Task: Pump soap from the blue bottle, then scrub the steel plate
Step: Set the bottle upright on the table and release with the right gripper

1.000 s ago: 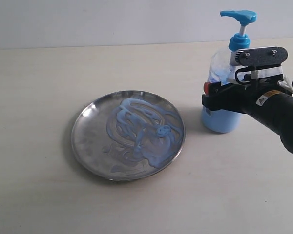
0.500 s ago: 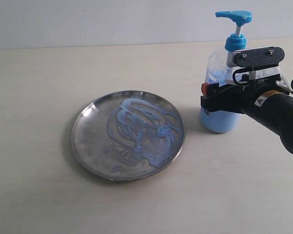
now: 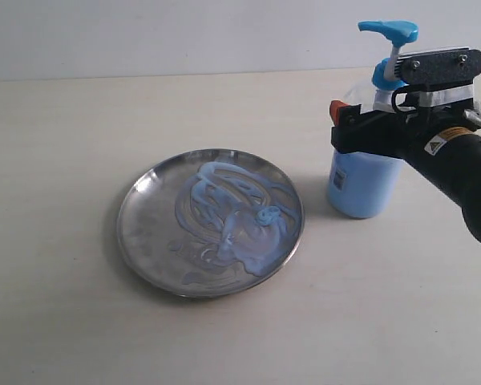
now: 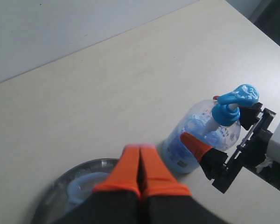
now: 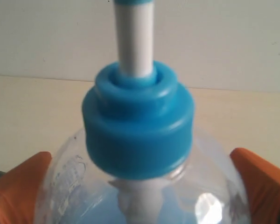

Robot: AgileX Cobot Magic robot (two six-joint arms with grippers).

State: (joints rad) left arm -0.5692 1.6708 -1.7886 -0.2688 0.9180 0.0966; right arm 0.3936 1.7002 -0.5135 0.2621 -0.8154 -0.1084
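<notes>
Bench (image 3: 64, 321) fills the exterior view, pale and bare. Left of centre lies the steel plate (image 3: 144, 241). At the right stands the blue bottle (image 3: 357, 188), upright, well apart from the plate, its pump head raised. My right pincer (image 5: 140, 184) stands spread wide astride the bottle's shoulder; I judge it loose, not clamped. My left pincer (image 4: 141, 163) is pressed closed with nothing in it. Soap (image 3: 240, 233) lies in pale blue swirls across the plate, so pumping looks done. The smears suggest spreading has begun, but soap-streaked metal says scrubbing remains.
</notes>
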